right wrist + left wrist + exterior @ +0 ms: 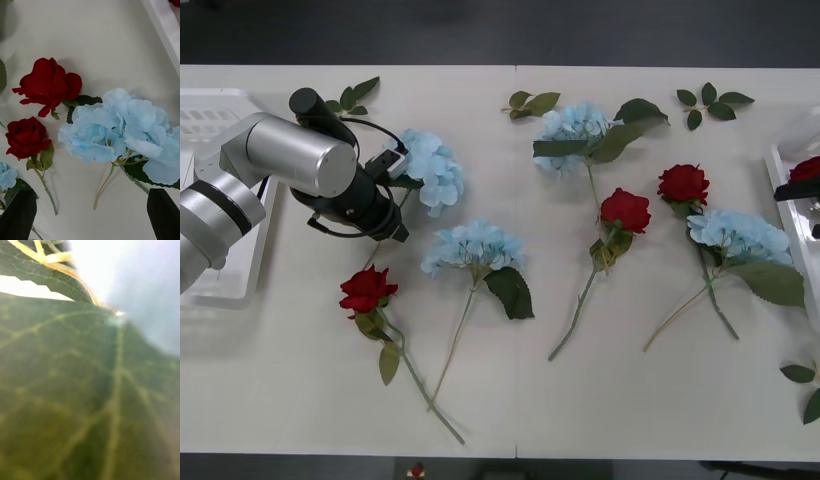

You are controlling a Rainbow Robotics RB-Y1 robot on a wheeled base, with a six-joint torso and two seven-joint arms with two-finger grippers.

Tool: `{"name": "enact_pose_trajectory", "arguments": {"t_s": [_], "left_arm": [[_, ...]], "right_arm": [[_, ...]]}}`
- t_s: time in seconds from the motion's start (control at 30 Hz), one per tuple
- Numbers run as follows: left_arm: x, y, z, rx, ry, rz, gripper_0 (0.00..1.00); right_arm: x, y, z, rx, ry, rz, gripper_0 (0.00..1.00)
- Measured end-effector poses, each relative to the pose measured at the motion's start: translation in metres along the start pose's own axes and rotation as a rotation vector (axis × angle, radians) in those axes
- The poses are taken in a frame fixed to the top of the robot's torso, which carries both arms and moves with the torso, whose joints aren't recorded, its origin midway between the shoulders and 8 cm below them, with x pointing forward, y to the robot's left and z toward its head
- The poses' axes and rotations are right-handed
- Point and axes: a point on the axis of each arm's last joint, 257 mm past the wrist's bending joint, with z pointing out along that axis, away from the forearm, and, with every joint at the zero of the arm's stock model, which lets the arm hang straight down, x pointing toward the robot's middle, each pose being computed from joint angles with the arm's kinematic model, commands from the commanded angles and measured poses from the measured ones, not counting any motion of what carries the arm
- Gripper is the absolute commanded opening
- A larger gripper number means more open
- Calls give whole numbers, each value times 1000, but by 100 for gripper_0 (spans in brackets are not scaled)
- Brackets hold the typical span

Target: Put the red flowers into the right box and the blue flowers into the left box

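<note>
So the left arm reaches across the white table from the left side, and its left gripper is down at the stem and leaves of a fluffy pale-blue hydrangea-type flower lying near the table's back left. The left wrist view is pressed right up against a big green veined leaf, with pale blue blurred beside it, so I honestly can't tell if the claw is apart or clamped on anything.

Just behind that arm sits the shallow white translucent plastic bin at the table's left edge. The matching white tray is at the right edge, with one deep-red bloom lying in it.

Loose on the table: a small deep-red artificial rose on a thin green stem just in front of the left gripper, two more red roses toward the right, and three other blue clusters spread between them.

The right gripper hangs above the rightmost blue cluster, its black fingers spread apart with nothing between them, near the right tray.
</note>
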Motion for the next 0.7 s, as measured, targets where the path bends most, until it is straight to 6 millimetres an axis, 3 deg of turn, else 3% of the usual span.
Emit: {"name": "enact_pose_trajectory", "arguments": {"t_s": [0.23,0.53,0.6,0.63,0.7], "left_arm": [[3,2,0,-12,15,8,100],[2,-7,4,-4,22,20,100],[2,-11,5,1,24,23,92],[1,-13,5,3,23,24,81],[1,-14,5,5,23,25,47]], "right_arm": [[47,24,14,143,24,116,86],[83,7,17,349,-7,228,86],[87,7,24,366,-21,234,86],[87,6,27,379,-34,230,86],[89,9,36,385,-53,239,86]]}}
